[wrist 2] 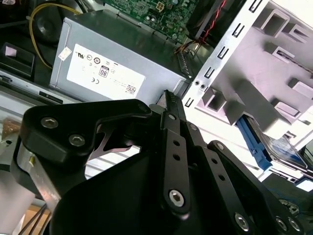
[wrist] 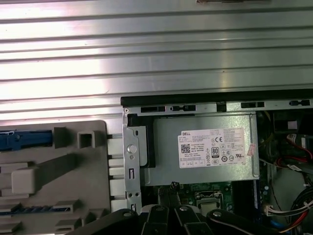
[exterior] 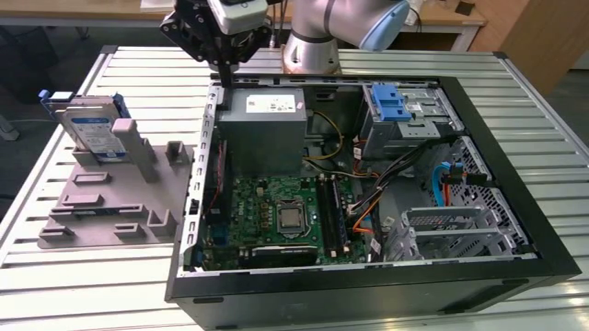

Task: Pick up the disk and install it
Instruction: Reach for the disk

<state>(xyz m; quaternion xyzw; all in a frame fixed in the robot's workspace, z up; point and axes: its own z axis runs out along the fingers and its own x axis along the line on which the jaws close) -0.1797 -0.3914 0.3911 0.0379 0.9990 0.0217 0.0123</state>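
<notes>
Disk (exterior: 92, 134): is standing on edge in a slot of the grey fixture (exterior: 110, 200), at the exterior view's left. Its blue rails are showing, and nothing is touching it. I judge it is parked upright so I can take it from above. In the second wrist view its blue-railed edge (wrist 2: 274, 147) is leaning in the same slot.
Fixture: is lying on the slatted table (exterior: 515, 76), just beside the open case (exterior: 368, 296), which keeps the part near the work.
Pincer (exterior: 223, 69): I am hovering over the case's rear edge with my fingers pressed together, pinching nothing, well apart from the disk. In both wrist views (wrist 2: 169, 98) (wrist: 172, 186) the tips are meeting in one point.
Power supply (exterior: 267, 117): is sitting in the case just beneath me.
Motherboard (exterior: 276, 214): is lying exposed, since the case is open.
Drive cage (exterior: 405, 121): is sitting further right, carrying a blue latch (exterior: 391, 102). I cannot tell whether this is the disk's bay.
</notes>
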